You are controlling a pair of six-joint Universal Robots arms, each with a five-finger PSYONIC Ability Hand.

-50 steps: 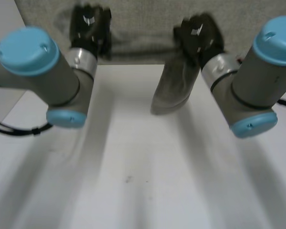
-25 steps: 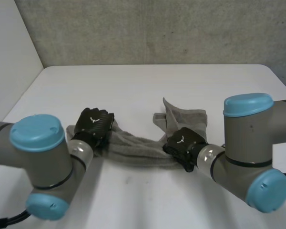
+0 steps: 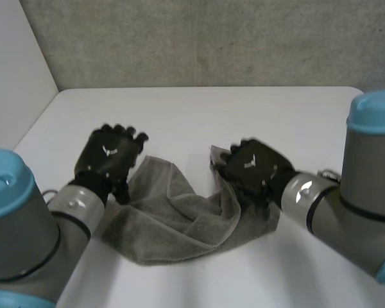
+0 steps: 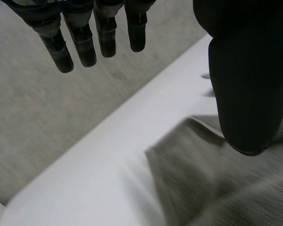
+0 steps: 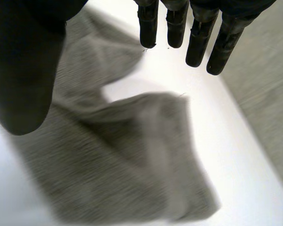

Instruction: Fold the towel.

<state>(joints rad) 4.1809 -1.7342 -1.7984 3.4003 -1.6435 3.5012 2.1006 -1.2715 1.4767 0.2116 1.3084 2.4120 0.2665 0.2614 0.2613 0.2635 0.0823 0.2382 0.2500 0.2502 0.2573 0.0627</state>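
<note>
Towel (image 3: 173,221) corner hid. under right hand (image 3: 253,165); left hand (image 3: 108,157) at edge; fingers (image 5: 196,42) all released.

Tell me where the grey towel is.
In the head view, the grey towel lies crumpled on the white table, between the left hand and the right hand.

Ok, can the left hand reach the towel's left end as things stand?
Probably yes. The left hand is open at the left end of the towel, nothing lies between them, and the right hand is over the other end, out of the way.
</note>
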